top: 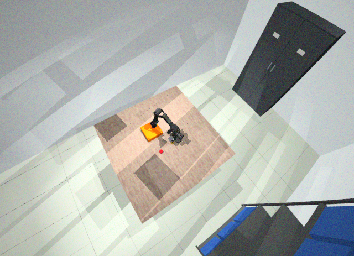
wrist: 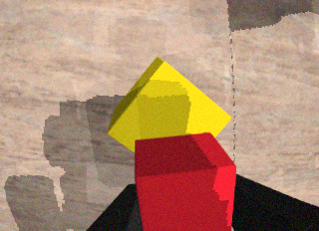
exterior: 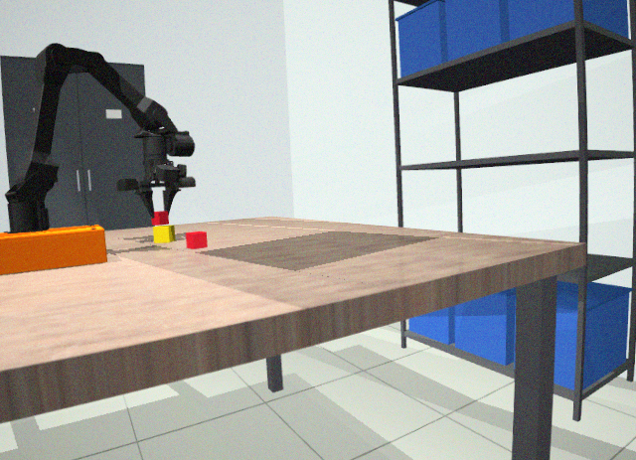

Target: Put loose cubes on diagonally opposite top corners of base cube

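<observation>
The yellow cube [top: 173, 142] [exterior: 164, 234] [wrist: 166, 109], which I take as the base, sits on the table. My gripper [exterior: 160, 213] points down and is shut on a red cube [exterior: 160, 219] [wrist: 186, 198]. The held cube looks level, low over the yellow cube, and overlaps its near corner in the wrist view. There its sides are turned against the yellow cube's sides. I cannot tell whether the two touch. The other red cube [top: 161, 151] [exterior: 196, 239] lies on the table, apart from the yellow one.
A large orange block [top: 149, 133] [exterior: 51, 250] lies on the table [top: 171, 167] [exterior: 385, 270] beside the arm's base. A dark cabinet [top: 285, 56] and a shelf rack with blue bins [exterior: 472, 24] stand away from the table.
</observation>
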